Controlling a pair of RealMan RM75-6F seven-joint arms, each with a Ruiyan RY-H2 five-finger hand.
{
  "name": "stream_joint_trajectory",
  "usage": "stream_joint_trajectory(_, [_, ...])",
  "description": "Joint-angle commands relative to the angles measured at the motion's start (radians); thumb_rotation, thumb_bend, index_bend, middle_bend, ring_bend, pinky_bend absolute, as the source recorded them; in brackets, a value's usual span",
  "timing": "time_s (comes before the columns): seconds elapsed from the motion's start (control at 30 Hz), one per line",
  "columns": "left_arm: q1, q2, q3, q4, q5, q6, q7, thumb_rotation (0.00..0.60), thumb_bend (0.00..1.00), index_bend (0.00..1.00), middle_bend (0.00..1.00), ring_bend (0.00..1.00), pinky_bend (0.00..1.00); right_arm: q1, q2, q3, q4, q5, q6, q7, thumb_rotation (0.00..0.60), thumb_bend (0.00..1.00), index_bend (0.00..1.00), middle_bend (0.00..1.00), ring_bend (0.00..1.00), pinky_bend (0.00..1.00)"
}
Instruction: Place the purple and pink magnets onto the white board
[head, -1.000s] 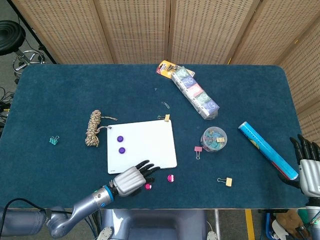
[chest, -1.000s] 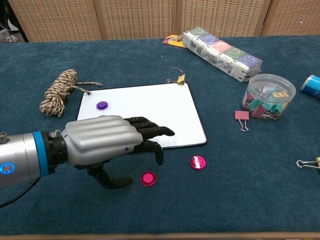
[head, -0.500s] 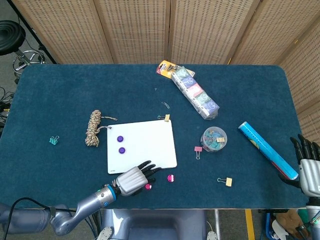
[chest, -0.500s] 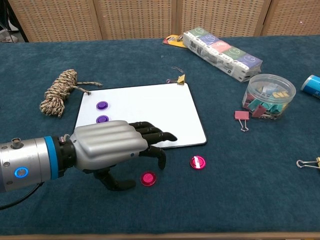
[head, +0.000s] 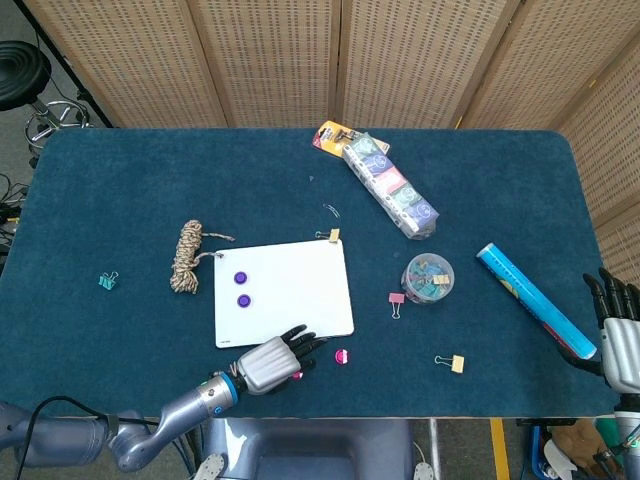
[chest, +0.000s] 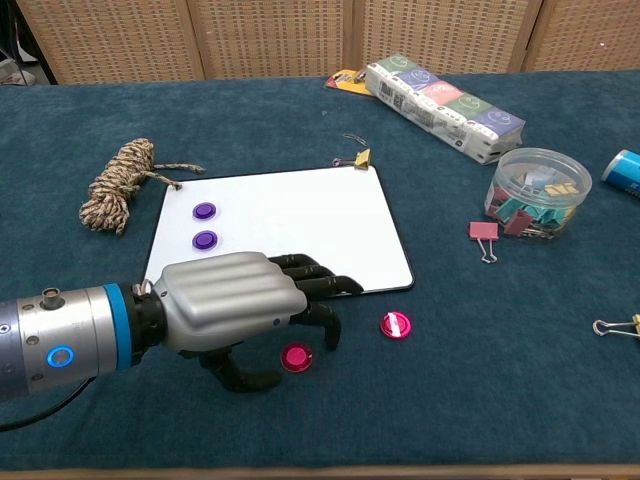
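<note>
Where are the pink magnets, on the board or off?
Off. Both pink magnets lie on the blue cloth below the white board; left robot hand is down by one.

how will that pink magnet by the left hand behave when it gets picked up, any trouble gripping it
The pink magnet looks like a small flat disc lying on the cloth, so it is probably light and rigid but gives the left hand little edge to pinch. Its shiny top suggests it may slip. Near the board it may snap down.
</note>
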Motion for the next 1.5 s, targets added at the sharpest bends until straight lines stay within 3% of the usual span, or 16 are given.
stream_joint_trajectory(0.03, [0.0,-0.007,-0.001,0.007,-0.005,-0.001,0.011,0.6,0.36,0.33,0.0,0.0,0.0,0.0,0.0,-0.001,0.0,-0.001,-0.001,0.001,0.6,0.0,0.0,0.0,0.0,0.0])
stream_joint_trajectory(0.27, [0.004,-0.021,-0.001,0.02,-0.015,0.005,0.023,0.6,0.4,0.48,0.0,0.0,0.0,-0.001,0.001,0.001,0.0,0.001,0.001,0.004,0.6,0.0,0.0,0.0,0.0,0.0])
stream_joint_trajectory(0.5, [0.007,-0.025,-0.002,0.021,-0.019,0.015,0.033,0.6,0.42,0.55,0.0,0.0,0.0,-0.001,0.002,0.002,-0.001,0.001,0.002,0.005,0.6,0.0,0.0,0.0,0.0,0.0])
stream_joint_trajectory(1.5, [0.013,-0.015,-0.009,0.017,-0.022,0.043,0.027,0.6,0.44,0.62,0.0,0.0,0.0,-0.001,0.005,0.002,-0.003,0.002,0.001,0.01,0.6,0.0,0.0,0.0,0.0,0.0])
